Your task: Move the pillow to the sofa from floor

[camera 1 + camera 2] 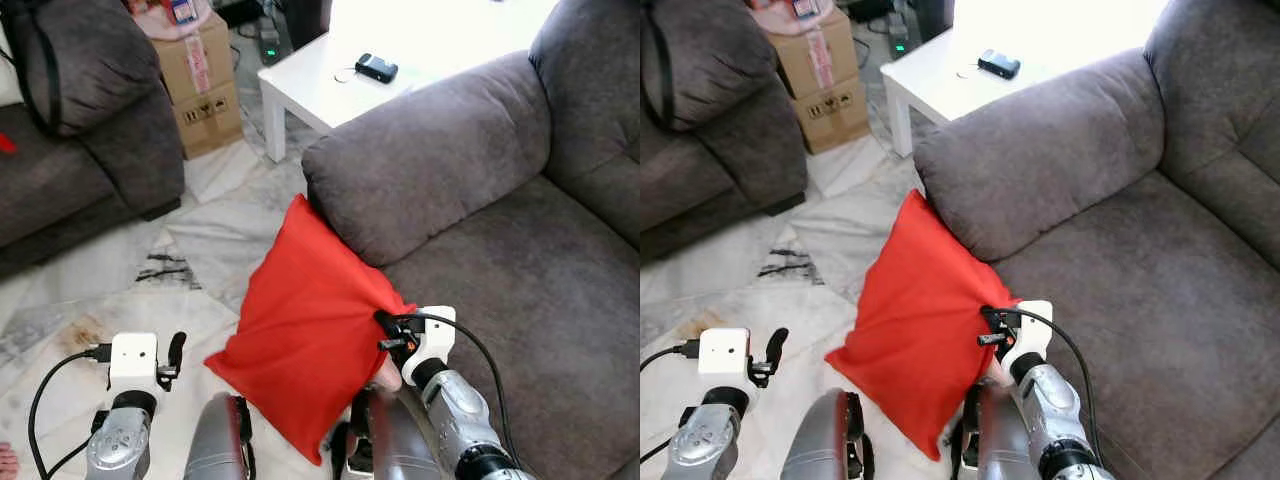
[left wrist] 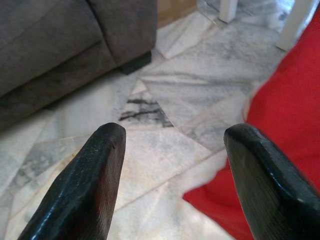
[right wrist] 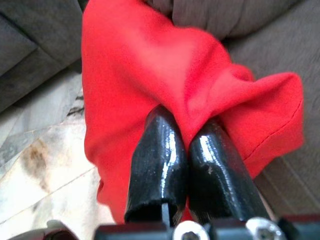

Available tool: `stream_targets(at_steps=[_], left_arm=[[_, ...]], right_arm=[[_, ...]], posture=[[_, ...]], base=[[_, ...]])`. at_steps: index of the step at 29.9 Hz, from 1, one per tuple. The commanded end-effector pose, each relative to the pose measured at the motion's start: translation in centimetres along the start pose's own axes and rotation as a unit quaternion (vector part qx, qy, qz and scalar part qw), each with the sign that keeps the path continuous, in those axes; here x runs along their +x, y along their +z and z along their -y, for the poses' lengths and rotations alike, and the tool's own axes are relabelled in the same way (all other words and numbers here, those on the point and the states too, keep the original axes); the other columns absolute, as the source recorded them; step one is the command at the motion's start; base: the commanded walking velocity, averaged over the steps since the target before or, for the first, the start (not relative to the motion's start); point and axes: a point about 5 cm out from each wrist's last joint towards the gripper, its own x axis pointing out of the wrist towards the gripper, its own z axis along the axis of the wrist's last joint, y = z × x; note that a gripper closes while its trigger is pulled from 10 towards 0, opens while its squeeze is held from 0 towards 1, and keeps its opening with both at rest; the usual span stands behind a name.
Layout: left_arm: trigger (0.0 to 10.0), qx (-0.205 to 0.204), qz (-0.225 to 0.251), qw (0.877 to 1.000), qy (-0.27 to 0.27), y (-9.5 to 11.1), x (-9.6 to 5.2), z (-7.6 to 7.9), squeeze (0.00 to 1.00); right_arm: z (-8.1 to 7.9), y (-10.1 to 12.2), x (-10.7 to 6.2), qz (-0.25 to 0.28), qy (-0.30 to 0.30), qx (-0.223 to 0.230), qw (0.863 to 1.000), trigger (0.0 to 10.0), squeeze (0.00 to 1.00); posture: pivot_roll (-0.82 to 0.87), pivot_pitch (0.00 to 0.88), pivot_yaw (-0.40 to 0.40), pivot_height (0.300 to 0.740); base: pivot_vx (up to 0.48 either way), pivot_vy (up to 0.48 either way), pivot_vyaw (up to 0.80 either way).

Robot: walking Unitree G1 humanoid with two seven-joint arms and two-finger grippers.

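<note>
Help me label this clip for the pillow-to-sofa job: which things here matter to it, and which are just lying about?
Part of the job:
red pillow, pinched at its edge by the right gripper
grey sofa, where it goes
left gripper, open beside the pillow

Just lying about:
white table
black device on the table
cardboard box
second sofa

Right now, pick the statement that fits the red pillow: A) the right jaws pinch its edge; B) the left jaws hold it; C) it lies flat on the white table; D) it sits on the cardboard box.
A: the right gripper is shut on a bunched fold of the red pillow, beside the sofa.
</note>
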Motion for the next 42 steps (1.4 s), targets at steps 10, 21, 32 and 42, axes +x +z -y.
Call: stream_targets(at_steps=[10,21,32,42], left_arm=[[10.0,-0.018,0.003,1.0,-0.016,0.0,1.3,1.3,0.0],[10.0,-0.016,0.02,1.0,-0.018,0.6,1.8,1.2,0.0],[10.0,-0.016,0.032,0.999,-0.028,1.0,2.4,1.4,0.0],[10.0,-0.018,0.031,0.999,-0.031,1.0,2.4,1.5,0.0]], right_arm=[[2.8,3.3,-1.3,0.087,-0.062,-0.027,0.994,10.0,0.0],[3.7,4.3,-1.9,0.108,-0.083,-0.034,0.99,10.0,0.0],[3.8,4.6,-2.0,0.113,-0.085,-0.038,0.989,10.0,0.0],[3.8,5.0,-1.9,0.116,-0.086,-0.039,0.989,10.0,0.0]], posture=[[0.07,0.113,-0.061,0.638],[0.07,0.083,-0.048,0.638],[0.06,0.06,-0.041,0.638],[0.07,0.068,-0.044,0.638]], base=[[0.0,0.0,0.0],[0.0,0.0,0.0],[0.0,0.0,0.0],[0.0,0.0,0.0]])
